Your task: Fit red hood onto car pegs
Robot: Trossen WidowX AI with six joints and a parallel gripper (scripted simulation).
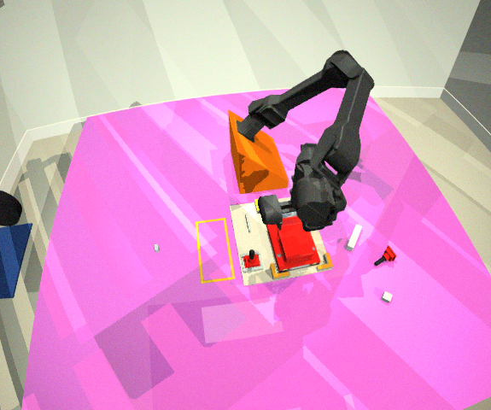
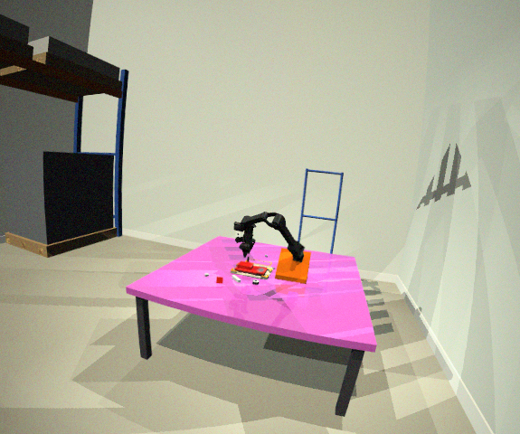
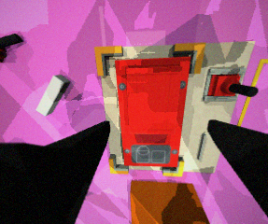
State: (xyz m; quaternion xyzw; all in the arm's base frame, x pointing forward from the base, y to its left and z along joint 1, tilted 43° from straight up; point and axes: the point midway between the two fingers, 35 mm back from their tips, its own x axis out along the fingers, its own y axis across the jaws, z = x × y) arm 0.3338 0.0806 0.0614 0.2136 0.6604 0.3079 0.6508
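Observation:
The red hood [image 1: 295, 243] [image 2: 244, 265] [image 3: 152, 107] lies over the car in the jig [image 1: 254, 238] [image 3: 196, 112], its long sides roughly in line with the corner brackets. It looks level. Grey round spots show near four corners in the wrist view; I cannot tell whether every peg is fully through its hole. A grey patch [image 3: 158, 155] shows at the arm-side end. My gripper [image 3: 157, 124] [image 2: 247, 257] is open and empty above the hood, one finger off each long side, with visible space between fingers and hood. The chassis deck is mostly hidden.
An orange wedge [image 1: 263, 154] [image 3: 148, 201] stands at the arm's base. A red piece with a black stem [image 1: 251, 260] [image 3: 219, 86] sits in the jig board's socket. A white bar [image 1: 353, 237] [image 3: 50, 97], another red piece [image 1: 388, 254] and a white block [image 1: 386, 296] lie beyond the jig.

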